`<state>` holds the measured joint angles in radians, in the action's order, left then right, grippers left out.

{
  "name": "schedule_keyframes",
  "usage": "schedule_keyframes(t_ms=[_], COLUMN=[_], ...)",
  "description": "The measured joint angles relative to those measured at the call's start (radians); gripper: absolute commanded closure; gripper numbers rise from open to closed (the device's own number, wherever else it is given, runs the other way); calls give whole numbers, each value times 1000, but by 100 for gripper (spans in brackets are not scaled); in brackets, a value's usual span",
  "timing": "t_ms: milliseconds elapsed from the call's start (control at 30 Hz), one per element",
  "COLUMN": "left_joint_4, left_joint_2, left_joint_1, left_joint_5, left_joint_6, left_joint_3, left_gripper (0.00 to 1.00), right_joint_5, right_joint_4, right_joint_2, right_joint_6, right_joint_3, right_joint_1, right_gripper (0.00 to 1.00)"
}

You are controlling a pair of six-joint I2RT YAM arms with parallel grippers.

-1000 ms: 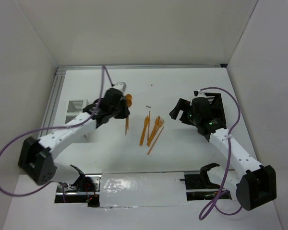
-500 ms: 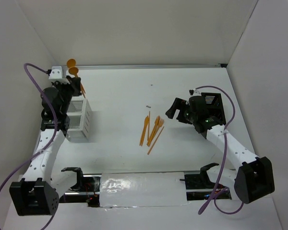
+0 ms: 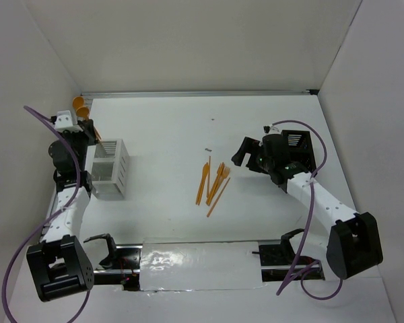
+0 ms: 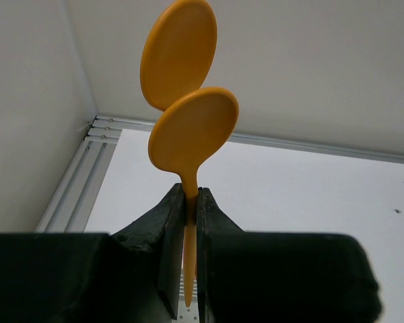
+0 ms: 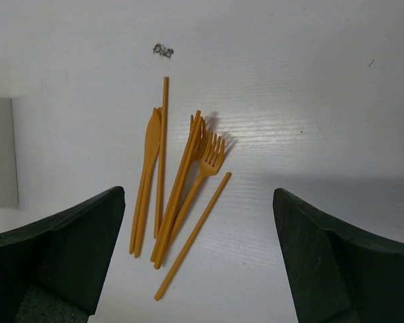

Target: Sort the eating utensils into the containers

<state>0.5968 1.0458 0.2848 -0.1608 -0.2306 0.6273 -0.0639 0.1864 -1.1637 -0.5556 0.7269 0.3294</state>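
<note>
Swung from mid-frame to the upper left, the left end effector [image 4: 190,202] pinches two spoons [image 4: 190,128] by the white caddy [image 3: 111,171], ready for dropping in. Meanwhile the right end effector [image 3: 244,152] hangs wide above the centre pile [image 5: 150,161].

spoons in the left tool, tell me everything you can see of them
Two spoons, thin, orange, plastic-looking, each a round bowl on a slim handle. They stand upright, overlapping, the nearer bowl hiding the farther one's lower part. The left tool is shut on the handle under the nearer bowl; the other handle is hidden. Held in the air near the table's far left corner, beyond the white caddy.
</note>
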Motion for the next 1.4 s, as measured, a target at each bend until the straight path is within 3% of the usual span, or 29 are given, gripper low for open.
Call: schedule_keyframes(t_ms=[167,467,567,600,700,767,900,1200,1267,1400], left_joint_4=[103,120,111,108,103,99,83,-51,-121,-309], left_joint_2=[0,22,22,22,22,21,18,-74,-99,-147], left_joint_1=[-5,-71,-71,-72,-72,-72,-72,-72,-72,-96], left_joint_5=[24,126,143,152,179,190,188,148,99,-174], left_joint_6=[0,22,18,17,18,15,19,21,31,78], left_joint_3=[-74,-137,-137,-137,-137,-137,-137,-59,3,169], left_gripper=[100,97,89,72,58,42,32,22,22,15], right_joint_5=[-1,0,0,0,1,3,5,5,6,8], right_joint_4=[-8,-16,-16,-16,-16,-16,-16,-16,-16,-16], right_joint_2=[-5,-3,-3,-3,-3,-3,0,8,12,12], right_joint_6=[0,0,0,0,0,0,0,2,3,0], right_joint_3=[0,-15,-18,-18,-18,-18,-18,-18,-18,-20], right_joint_1=[0,0,0,0,0,0,0,0,0,0], right_gripper=[3,1,1,1,0,0,0,0,0,0])
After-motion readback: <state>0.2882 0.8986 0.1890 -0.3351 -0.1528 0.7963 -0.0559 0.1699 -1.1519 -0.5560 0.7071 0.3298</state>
